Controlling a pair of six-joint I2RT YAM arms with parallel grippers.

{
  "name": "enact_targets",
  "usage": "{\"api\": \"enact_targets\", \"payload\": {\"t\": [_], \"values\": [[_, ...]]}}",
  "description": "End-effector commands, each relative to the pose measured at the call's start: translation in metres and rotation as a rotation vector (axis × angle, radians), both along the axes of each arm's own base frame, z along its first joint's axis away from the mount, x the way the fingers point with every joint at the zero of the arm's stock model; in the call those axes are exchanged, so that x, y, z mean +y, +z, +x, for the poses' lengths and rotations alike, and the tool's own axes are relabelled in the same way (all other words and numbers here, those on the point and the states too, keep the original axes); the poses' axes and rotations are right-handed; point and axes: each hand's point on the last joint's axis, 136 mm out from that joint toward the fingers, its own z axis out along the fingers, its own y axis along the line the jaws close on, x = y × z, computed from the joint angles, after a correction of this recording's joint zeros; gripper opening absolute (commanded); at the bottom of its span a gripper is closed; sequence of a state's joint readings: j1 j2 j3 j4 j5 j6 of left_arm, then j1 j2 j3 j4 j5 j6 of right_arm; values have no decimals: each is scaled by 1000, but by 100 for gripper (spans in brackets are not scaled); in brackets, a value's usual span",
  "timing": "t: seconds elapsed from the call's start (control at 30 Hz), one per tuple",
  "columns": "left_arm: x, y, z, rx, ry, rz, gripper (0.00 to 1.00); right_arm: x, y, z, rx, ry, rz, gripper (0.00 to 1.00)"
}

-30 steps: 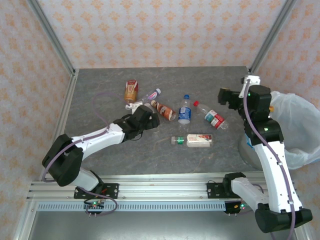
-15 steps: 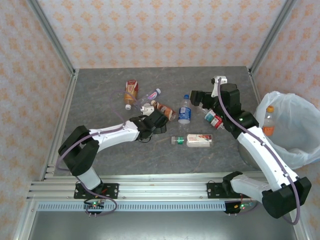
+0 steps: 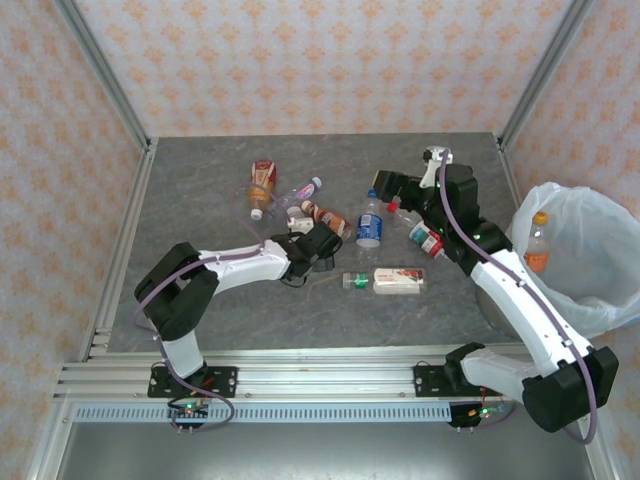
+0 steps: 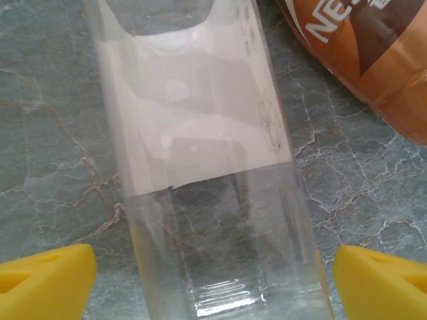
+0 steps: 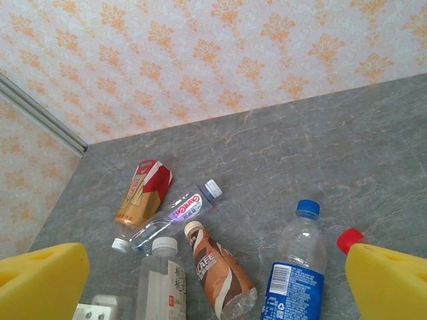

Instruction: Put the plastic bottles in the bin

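**Right arm swings off the bin, left arm settles over a bottle**

Since a second ago the right arm has swung from the bin side at the right of the top view to upper centre, and the left arm has stretched further toward the middle of the table (image 3: 200,190).

The left gripper (image 4: 213,280) now straddles the clear white-labelled bottle (image 4: 200,153), which lies flat. Its jaws are spread wide, one yellow tip at each lower corner of the wrist view, and they grip nothing. The brown bottle (image 4: 373,60) lies just beside it, at upper right of that view.

The right gripper (image 3: 382,190) is also wide open and empty, hanging above the blue-labelled bottle (image 3: 370,222) and the red-capped bottle (image 3: 425,235). The bin (image 3: 590,300) stands at the right edge, an orange-capped bottle (image 3: 538,240) already inside.

For a clean pick, I would close the left jaws squarely across the bottle's body. The thin clear wall may flex or roll, so squeeze gently and lift straight up, clear of the brown neighbour.
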State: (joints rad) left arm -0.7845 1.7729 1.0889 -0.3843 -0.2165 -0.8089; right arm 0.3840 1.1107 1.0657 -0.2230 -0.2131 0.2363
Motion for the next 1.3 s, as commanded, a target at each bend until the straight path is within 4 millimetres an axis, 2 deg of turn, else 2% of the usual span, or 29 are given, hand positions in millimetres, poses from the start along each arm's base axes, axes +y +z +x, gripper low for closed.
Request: {"api": "enact_targets", "payload": {"t": [0.0, 0.3, 0.5, 0.73, 0.83, 0.87, 0.97, 1.07, 1.13, 1.27], "values": [[-7, -4, 2, -12, 1, -11, 87, 2, 8, 7, -26, -20, 30, 99], [-10, -15, 0, 15, -22, -4, 70, -8, -19, 11, 45, -72, -38, 99], [-10, -8, -2, 2, -39, 11, 57, -9, -25, 11, 64, -75, -42, 99], [-9, 4, -5, -47, -58, 11, 47, -3, -30, 8, 95, -39, -53, 99], [-2, 11, -4, -80, -40, 10, 45, -2, -26, 7, 109, -35, -45, 99], [1, 15, -5, -94, -33, 10, 43, -3, -34, 11, 134, -50, -53, 99], [9, 26, -6, -147, -17, -3, 37, -9, -35, 14, 145, -96, -57, 99], [9, 38, -9, -207, -46, -56, 21, -13, -34, 14, 144, -115, -58, 99], [11, 48, -11, -244, -57, -86, 0, -12, -35, 14, 142, -111, -56, 99], [2, 68, -15, -298, -141, -159, 0, -7, -30, 17, 119, -98, -29, 99]]}}
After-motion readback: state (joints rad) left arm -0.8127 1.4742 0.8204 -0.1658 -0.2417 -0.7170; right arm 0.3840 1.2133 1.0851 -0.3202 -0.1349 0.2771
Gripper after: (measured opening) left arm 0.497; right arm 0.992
